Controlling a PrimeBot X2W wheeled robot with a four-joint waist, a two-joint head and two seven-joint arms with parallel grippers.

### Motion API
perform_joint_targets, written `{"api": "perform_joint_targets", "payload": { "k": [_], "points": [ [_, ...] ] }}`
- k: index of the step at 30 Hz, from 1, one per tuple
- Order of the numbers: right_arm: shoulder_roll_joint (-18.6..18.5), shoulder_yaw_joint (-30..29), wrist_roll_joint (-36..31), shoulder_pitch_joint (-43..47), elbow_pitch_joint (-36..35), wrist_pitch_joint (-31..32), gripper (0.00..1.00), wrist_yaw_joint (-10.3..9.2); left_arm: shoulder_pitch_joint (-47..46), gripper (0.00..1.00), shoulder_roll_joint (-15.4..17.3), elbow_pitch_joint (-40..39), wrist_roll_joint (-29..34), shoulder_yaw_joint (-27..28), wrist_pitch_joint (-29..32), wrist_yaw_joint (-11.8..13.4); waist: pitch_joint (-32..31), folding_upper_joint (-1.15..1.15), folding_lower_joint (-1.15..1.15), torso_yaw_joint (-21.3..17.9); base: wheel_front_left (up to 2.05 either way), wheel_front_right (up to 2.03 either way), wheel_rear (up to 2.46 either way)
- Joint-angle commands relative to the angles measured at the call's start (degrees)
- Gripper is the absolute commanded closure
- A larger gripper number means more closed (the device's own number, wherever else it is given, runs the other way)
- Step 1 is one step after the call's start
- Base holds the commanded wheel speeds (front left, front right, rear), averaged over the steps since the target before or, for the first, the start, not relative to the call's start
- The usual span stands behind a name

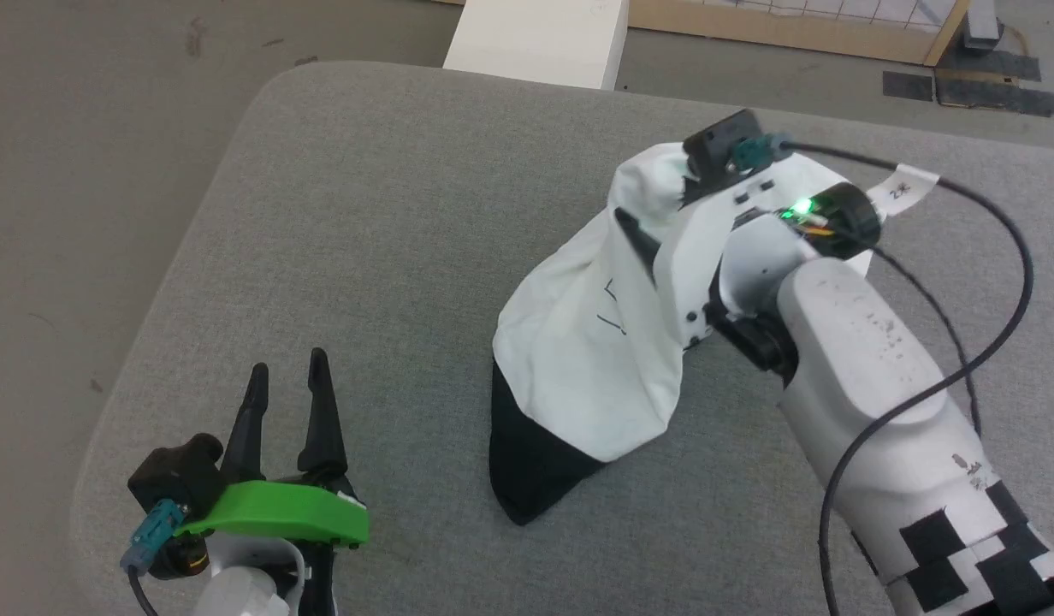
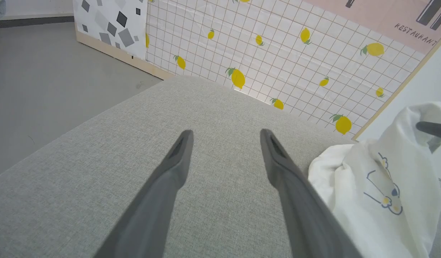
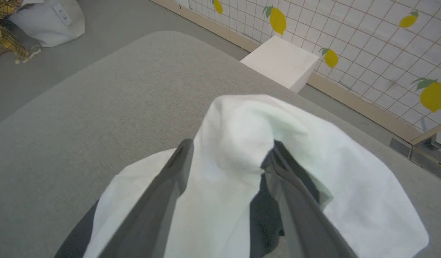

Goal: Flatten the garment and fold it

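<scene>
The garment (image 1: 587,359) is a crumpled white T-shirt with a black sleeve at its near end, heaped up on the grey padded table (image 1: 390,214). My right gripper (image 1: 655,231) is pushed into its far top. In the right wrist view its fingers (image 3: 181,161) stand wide apart, open, with a hump of white cloth (image 3: 242,125) bulging between and over them. My left gripper (image 1: 287,364) hovers open at the table's near left, a good way from the shirt and holding nothing. In the left wrist view the left gripper (image 2: 226,132) points across bare table, and the shirt's cartoon print (image 2: 385,190) lies to its right.
A white box (image 1: 540,38) stands on the floor beyond the table's far edge, also in the right wrist view (image 3: 281,61). A lemon-patterned wall panel (image 2: 277,53) rises behind it. The table's rounded left corner (image 1: 270,85) drops to grey floor. A pale bag (image 3: 45,21) lies on the floor.
</scene>
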Motion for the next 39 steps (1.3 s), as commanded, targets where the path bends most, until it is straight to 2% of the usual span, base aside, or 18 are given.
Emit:
{"api": "perform_joint_targets", "payload": {
  "k": [1,3,9,14,18,22,26,39],
  "points": [
    [-0.04,0.69,1.50,1.26,0.60,-1.64,0.00,-0.09,-0.60,0.00,-0.18,0.06,-0.69,-0.01,-0.27,0.33,-0.30,0.00,0.00,-0.26,0.00,0.00,0.00],
    [-0.04,0.19,3.20,2.30,1.03,-4.52,0.00,-0.09,-0.48,0.00,-0.18,0.14,-0.62,-0.08,-0.27,0.47,-0.81,0.00,0.00,-0.68,0.00,0.00,0.00],
    [-0.03,-7.12,5.77,9.61,-1.62,-11.82,0.00,-0.09,0.94,0.00,-0.19,-0.07,-0.09,0.35,-0.27,0.83,-3.14,0.00,0.00,-3.18,0.00,0.00,0.00],
    [-0.10,-11.96,2.95,18.00,-5.38,-9.79,0.00,-0.09,1.90,0.00,-0.19,-0.44,-0.11,-0.01,-0.27,0.98,-4.08,0.00,0.00,-4.85,0.00,0.00,0.00],
    [-0.12,-14.03,0.10,21.38,-8.52,-6.82,0.00,-0.09,1.97,0.00,-0.19,-0.57,-0.06,-0.57,-0.27,0.94,-4.03,0.00,0.00,-5.16,0.00,0.00,0.00],
    [-0.06,-13.04,-1.37,21.80,-9.57,-3.84,0.00,-0.09,1.74,0.00,-0.19,-0.51,-0.20,-1.28,-0.27,0.83,-3.68,0.00,0.00,-4.48,0.00,0.00,0.00],
    [-0.04,-9.94,-1.80,19.68,-7.73,-1.94,0.00,-0.09,1.60,0.00,-0.19,-0.45,-0.28,-1.60,-0.27,0.65,-2.79,0.00,0.00,-3.25,0.00,0.00,0.00],
    [-0.02,-6.14,-4.80,8.41,6.27,-2.78,0.00,-0.09,-0.14,0.00,-0.19,-0.41,-1.91,-2.13,-0.27,0.80,1.89,0.00,0.00,0.16,0.00,0.00,0.00]
  ]
}}
